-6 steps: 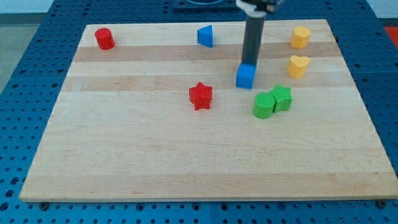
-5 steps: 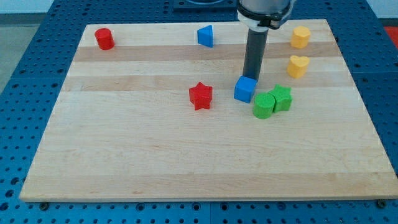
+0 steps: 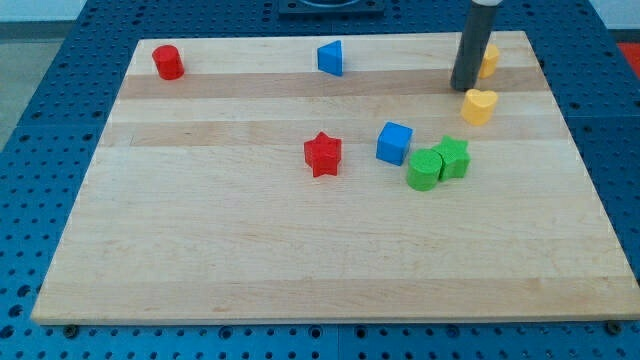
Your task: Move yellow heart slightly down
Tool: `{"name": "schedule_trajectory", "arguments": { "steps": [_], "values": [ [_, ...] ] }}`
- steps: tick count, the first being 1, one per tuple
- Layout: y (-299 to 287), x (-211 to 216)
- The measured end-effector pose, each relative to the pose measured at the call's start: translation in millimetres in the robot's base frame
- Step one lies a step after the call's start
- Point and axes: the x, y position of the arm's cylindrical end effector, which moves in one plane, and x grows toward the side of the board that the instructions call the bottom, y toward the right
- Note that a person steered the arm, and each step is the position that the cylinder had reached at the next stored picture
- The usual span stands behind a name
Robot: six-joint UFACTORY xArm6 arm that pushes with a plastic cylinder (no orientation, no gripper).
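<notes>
The yellow heart (image 3: pixel 479 105) lies near the view's right edge of the wooden board (image 3: pixel 250 250), in its upper part. My tip (image 3: pixel 464 88) stands just above and slightly left of the heart, close to it; I cannot tell if it touches. The rod partly hides a second yellow block (image 3: pixel 488 61), which sits above the heart near the board's top edge.
A blue cube (image 3: pixel 394 143) lies left and below the heart. Two green blocks (image 3: pixel 437 164) touch each other just right of the cube. A red star (image 3: pixel 323 154) is mid-board, a blue triangular block (image 3: pixel 331 58) at the top, a red cylinder (image 3: pixel 168 62) top left.
My tip left the blue cube and moved right and up to the yellow heart's upper side. The blue cube had been pushed slightly down earlier and now rests still.
</notes>
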Motion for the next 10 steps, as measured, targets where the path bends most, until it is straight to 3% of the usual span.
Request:
{"name": "schedule_trajectory", "arguments": {
  "steps": [5,7,8,9,10],
  "values": [
    [26,75],
    [3,45],
    [-16,51],
    [-15,100],
    [-15,102]
  ]
}}
